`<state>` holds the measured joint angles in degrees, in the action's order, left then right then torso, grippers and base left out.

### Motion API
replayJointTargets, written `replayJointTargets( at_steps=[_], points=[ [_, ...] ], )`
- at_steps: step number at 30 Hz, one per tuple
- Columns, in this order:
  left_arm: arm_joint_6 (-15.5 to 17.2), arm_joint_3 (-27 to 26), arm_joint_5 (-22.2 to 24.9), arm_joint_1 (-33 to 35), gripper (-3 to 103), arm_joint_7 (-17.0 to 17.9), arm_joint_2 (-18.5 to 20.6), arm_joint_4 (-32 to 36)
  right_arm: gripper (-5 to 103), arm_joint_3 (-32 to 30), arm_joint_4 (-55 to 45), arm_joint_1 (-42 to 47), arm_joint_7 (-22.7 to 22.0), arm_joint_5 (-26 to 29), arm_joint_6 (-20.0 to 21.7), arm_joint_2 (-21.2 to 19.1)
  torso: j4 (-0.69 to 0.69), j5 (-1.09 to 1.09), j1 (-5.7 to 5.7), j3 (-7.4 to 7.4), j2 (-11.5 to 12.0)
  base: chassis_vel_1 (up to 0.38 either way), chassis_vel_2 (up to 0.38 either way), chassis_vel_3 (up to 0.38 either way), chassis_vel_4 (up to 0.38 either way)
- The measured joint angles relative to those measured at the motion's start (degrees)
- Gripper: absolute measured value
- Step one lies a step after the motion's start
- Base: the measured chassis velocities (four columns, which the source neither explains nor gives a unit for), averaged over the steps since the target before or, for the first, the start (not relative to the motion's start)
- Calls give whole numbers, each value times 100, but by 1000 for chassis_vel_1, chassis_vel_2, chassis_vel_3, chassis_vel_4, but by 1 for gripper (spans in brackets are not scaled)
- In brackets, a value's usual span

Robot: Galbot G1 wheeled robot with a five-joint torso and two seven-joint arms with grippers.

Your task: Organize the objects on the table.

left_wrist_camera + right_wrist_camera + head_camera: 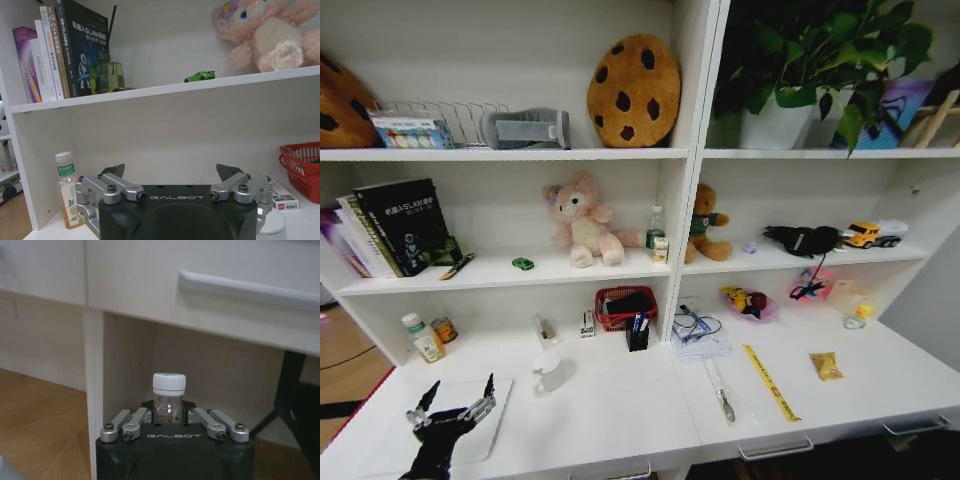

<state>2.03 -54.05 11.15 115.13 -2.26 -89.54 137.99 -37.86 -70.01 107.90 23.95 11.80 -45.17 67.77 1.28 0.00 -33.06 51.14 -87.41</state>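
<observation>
My left gripper (455,405) hangs open over a flat white board (498,420) at the left end of the white table (620,410). In the left wrist view its fingers (112,171) are spread wide with nothing between them. A tiny green toy car (523,264) (200,76) sits on the shelf above, beside a black pen (457,266) near the books. A blue pen (638,322) stands in a black holder on the table. My right gripper (169,412) is low, in front of the table's underside, shut on a small clear bottle with a white cap (169,390).
A red basket (625,307), a white mug (549,371), bottles (422,338), a yellow tape (770,383) and a silver tool (723,400) lie on the table. Plush toys (582,220), books (400,225) and a plant (800,60) fill the shelves. Drawer handles (775,448) line the front edge.
</observation>
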Motion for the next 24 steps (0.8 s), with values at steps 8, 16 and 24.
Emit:
replayJointTargets(
  at_steps=[8,16,24],
  points=[
    [0,1,0,-1,100,-1,0,0,26,123,2885,-2574,479,93,-82,699,2,2,0,0,1,0,0,0,0],
    [0,1,0,0,100,-1,0,0,26,69,3807,-3286,566,133,-81,766,2,-1,-1,0,0,0,0,0,0],
    [0,1,0,0,100,-1,0,0,26,42,3784,-3485,139,-74,-76,753,1,0,0,-1,0,0,0,0,0]
  ],
)
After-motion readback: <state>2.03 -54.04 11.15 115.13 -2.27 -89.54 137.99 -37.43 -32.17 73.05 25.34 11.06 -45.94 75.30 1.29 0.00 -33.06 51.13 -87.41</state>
